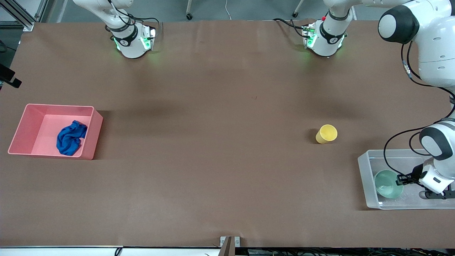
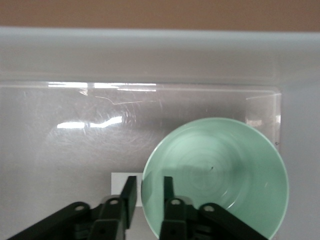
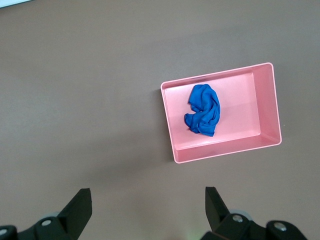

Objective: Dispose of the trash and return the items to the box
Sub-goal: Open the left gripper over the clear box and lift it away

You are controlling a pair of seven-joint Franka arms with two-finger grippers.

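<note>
The pale mint-green bowl (image 1: 388, 184) sits upright in the clear box (image 1: 366, 177) at the left arm's end of the table. My left gripper (image 1: 401, 180) is down in the box. In the left wrist view its jaws (image 2: 148, 182) are slightly open and straddle the bowl's (image 2: 220, 175) rim, one finger inside and one outside, over the white label (image 2: 119, 181). The yellow cup (image 1: 326, 134) stands on the table, farther from the front camera than the box. The blue rag (image 1: 71, 138) lies in the pink bin (image 1: 21, 124). My right gripper (image 3: 147, 192) is open and empty, high over the table.
The pink bin (image 3: 220, 152) with the rag (image 3: 202, 110) stands at the right arm's end of the table. The clear box's wall (image 2: 150, 55) rises close round the left gripper. The left arm's cables hang over the box.
</note>
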